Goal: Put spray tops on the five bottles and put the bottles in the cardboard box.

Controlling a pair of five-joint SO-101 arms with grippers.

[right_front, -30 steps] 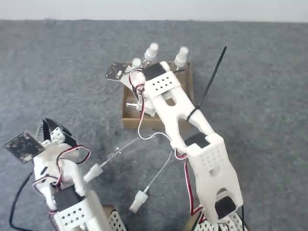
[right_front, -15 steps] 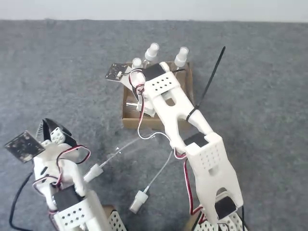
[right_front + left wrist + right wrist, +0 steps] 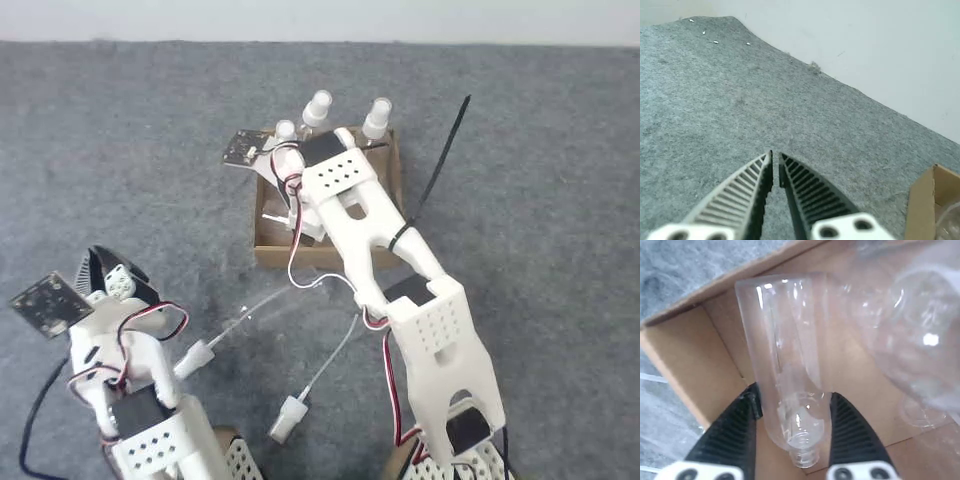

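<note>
Right wrist view: right gripper (image 3: 794, 402) is clasping an uncapped clear bottle (image 3: 785, 340) inside the cardboard box (image 3: 685, 355) (far centre, beside capped bottles (image 3: 318, 105)). Left gripper (image 3: 776, 159) is hovering clenched, empty, over grey carpet (image 3: 715, 100), near left. Two spray tops (image 3: 290, 415) are lying loose nearby.

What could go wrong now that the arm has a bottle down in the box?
The bottle in the right gripper has a bare neck, while two spray tops lie on the carpet; released here, it would be boxed uncapped. It also sits close to another bottle in the box, so a tilt might knock that.
</note>
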